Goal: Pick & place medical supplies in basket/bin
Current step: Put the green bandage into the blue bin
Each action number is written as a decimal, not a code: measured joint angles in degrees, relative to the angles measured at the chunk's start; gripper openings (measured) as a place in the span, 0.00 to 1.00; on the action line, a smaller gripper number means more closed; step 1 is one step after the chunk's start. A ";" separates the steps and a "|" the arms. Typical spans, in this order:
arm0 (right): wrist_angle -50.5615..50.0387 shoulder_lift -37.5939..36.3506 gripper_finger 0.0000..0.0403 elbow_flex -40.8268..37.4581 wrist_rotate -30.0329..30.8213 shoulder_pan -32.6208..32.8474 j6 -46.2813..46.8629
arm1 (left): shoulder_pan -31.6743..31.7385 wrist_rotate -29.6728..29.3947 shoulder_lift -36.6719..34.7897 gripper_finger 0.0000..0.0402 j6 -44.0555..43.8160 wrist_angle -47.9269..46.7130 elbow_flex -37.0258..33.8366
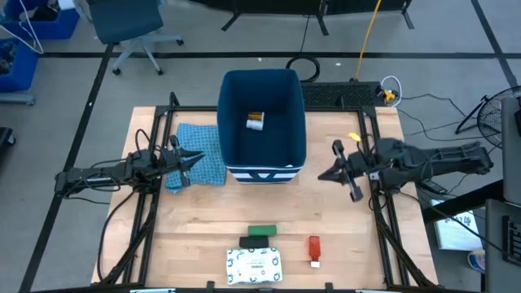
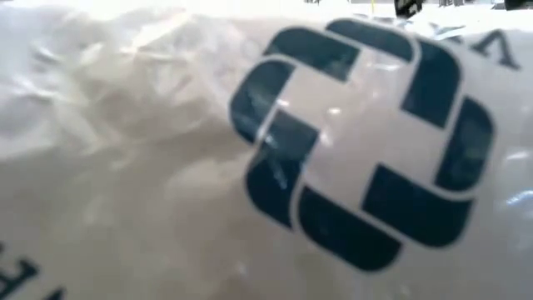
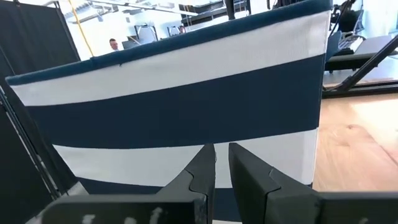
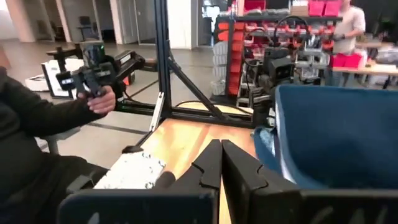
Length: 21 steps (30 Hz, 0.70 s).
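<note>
My left gripper [image 1: 192, 159] slightly open and right gripper [image 1: 326, 173] pinched shut, both empty, flanking bin [image 1: 262, 85]; pill bottle [image 1: 256, 121] inside.

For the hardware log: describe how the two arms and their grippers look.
Both arms are dark, slim, jointed and matte. The left gripper and right gripper each end in two black, angular fingers with stepped inner edges. Thin black cables run along the left arm. No markings are legible.

Orange pill bottle [image 1: 256, 120] inside bin [image 1: 262, 162]; green box [image 1: 261, 231], packet [image 1: 254, 265], red tube [image 1: 314, 248] on table [image 1: 342, 228].
</note>
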 joint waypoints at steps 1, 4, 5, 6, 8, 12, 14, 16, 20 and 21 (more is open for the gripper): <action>2.27 -1.09 0.00 -2.67 0.01 0.12 -0.21 | 0.01 0.02 0.00 0.13 0.09 0.00 0.00; 7.90 -3.91 0.00 -9.35 0.47 -0.05 -0.89 | 0.00 0.00 -0.01 0.13 0.21 0.11 0.00; 9.96 -4.69 0.00 -11.22 0.95 -0.18 -1.14 | -0.01 0.02 0.00 0.13 0.22 0.13 0.00; 12.19 -5.38 0.00 -13.10 1.82 -0.33 -1.22 | 0.00 0.09 0.00 0.13 -0.08 0.13 0.00; 17.08 -6.35 0.00 -16.52 3.45 -0.46 -1.13 | 0.00 0.63 0.00 0.13 -3.03 0.15 0.00; 23.09 -7.47 0.00 -21.86 4.84 -0.46 -1.41 | -0.04 3.44 0.00 0.13 -6.64 1.82 0.00; 24.43 -7.80 0.00 -23.75 4.88 -0.47 -2.53 | -0.50 6.46 0.02 0.13 -7.28 6.38 0.00; 24.30 -7.94 0.00 -24.32 5.42 -0.78 -4.54 | -1.97 9.89 -0.01 0.13 -8.00 13.17 0.10; 24.19 -8.95 0.00 -24.34 8.37 -2.03 -5.67 | -6.61 8.50 1.04 0.13 -6.81 15.07 3.99; 24.08 -9.14 0.00 -24.34 9.00 -2.43 -6.10 | -7.75 7.01 2.00 0.13 -5.61 14.68 5.33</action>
